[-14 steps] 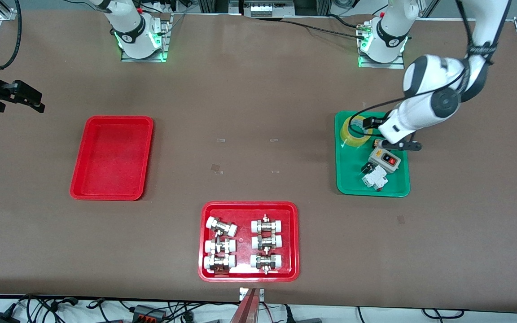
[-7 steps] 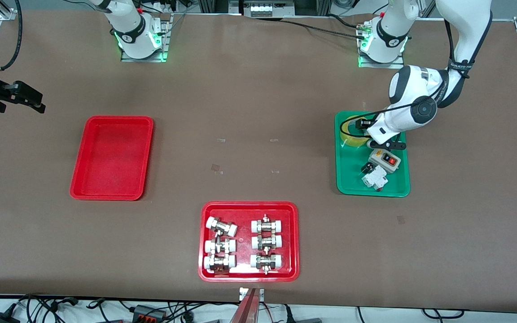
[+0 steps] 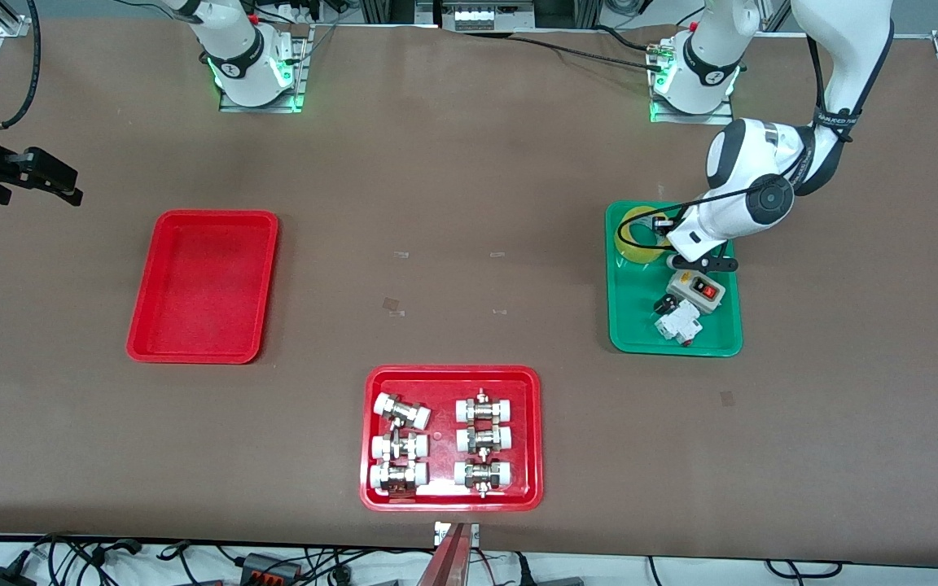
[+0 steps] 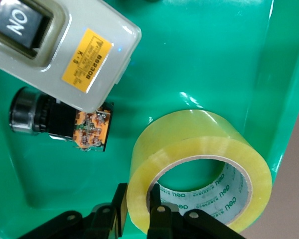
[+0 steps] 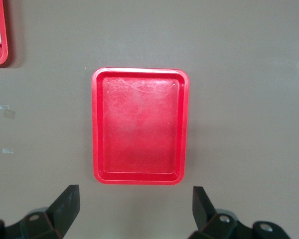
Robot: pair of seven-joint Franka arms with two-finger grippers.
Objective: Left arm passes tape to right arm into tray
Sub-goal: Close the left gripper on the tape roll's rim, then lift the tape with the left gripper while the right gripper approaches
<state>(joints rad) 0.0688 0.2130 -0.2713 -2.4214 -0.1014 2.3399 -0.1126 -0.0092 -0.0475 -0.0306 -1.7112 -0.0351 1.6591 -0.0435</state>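
So the left arm (image 3: 750, 203) is reaching down into the green tray (image 3: 640, 334) at its own end of the tabletop, and the left pincer (image 4: 137, 214) is clamped onto the wall of the tape (image 4: 197, 149), one finger inside the core and one on the outside. The tape sits flat in the corner of the green tray that's farthest from the front camera, toward the middle of the tabletop. Sharing that tray, nearer the camera, are a grey switch box (image 3: 697, 290) with a red button, a small black cylinder part (image 4: 32, 114) with an orange circuit bit, and a white breaker (image 3: 678, 327). The right arm is waiting at its own end, with the right pincer (image 5: 134, 211) spread wide, gripping nothing and hanging above the tabletop with the red tray (image 3: 143, 346) in its sights. Closest to the camera there's another red tray (image 3: 534, 496) full of white-capped metal fittings (image 3: 481, 443).
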